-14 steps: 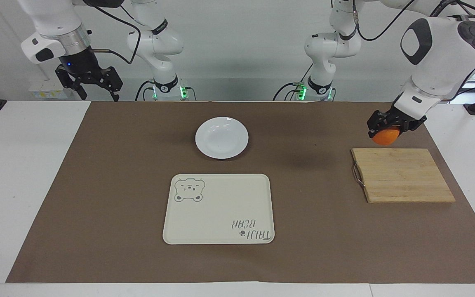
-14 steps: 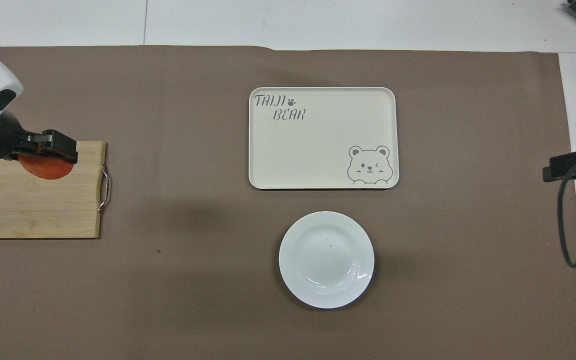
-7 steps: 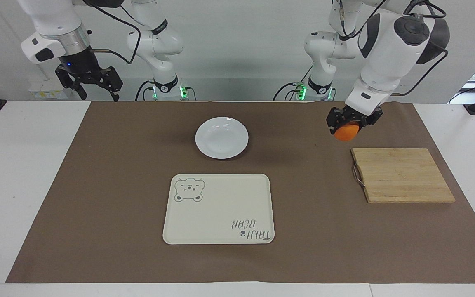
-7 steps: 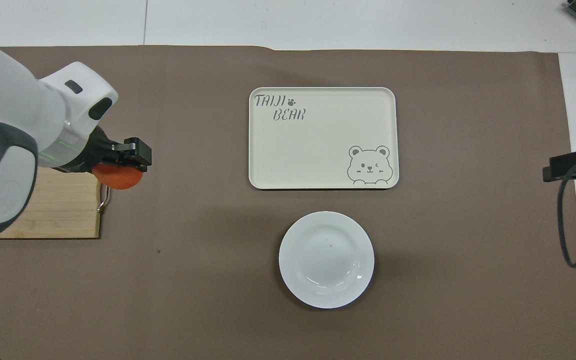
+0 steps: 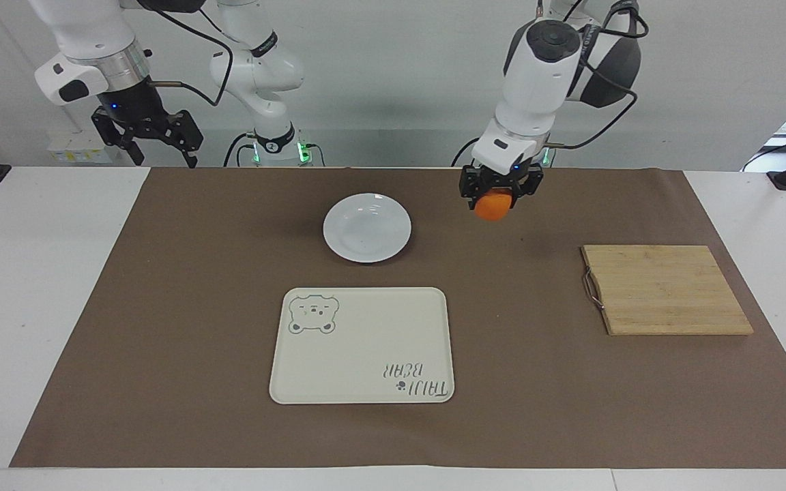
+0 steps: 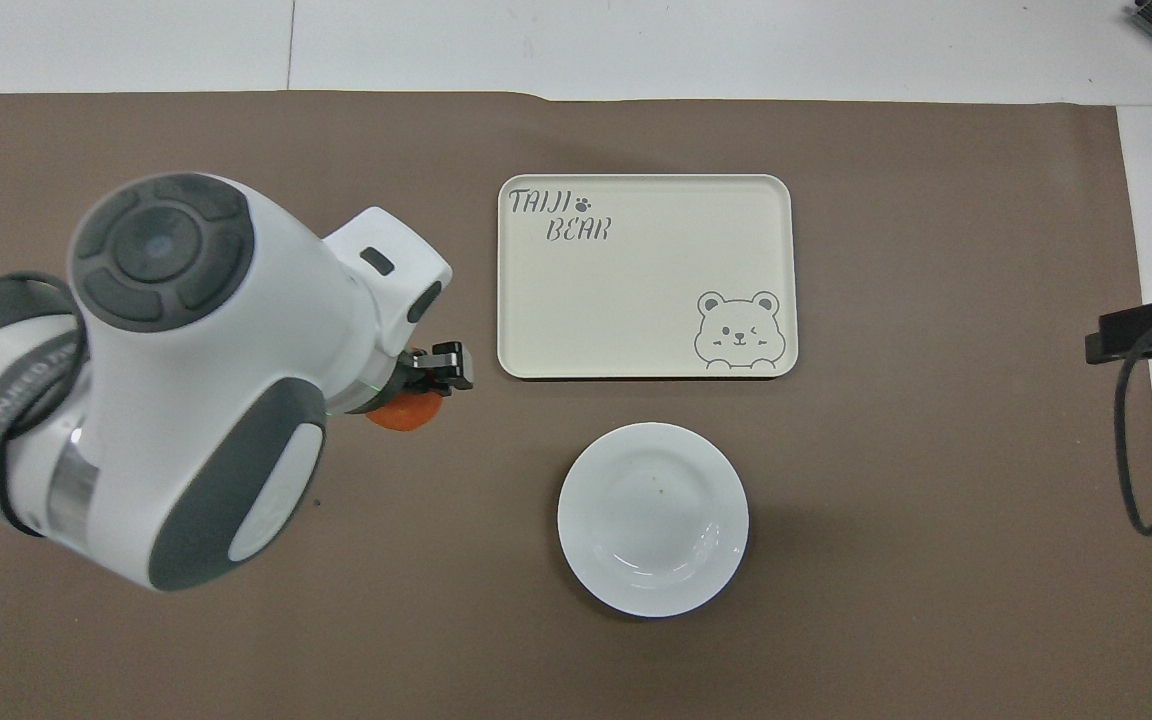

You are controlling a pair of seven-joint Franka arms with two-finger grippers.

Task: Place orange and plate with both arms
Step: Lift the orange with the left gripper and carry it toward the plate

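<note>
Covering the white table (image 5: 45,286): brown mat (image 5: 195,354).

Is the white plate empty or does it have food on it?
Empty. The plate shows only bare white; the orange is up in the left hand.

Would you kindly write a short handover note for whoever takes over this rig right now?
Left hand: shut on the orange, raised over the bare brown mat between the wooden board and the plate.
Right hand: open, holding nothing, waiting above the table's edge at the right arm's end.
Plate: empty, on the mat, nearer to the robots than the bear tray, which is also empty.
Done: orange picked up.
Left: set the orange down, probably on the plate; the plate has yet to be placed, likely on the tray and by the right hand.
</note>
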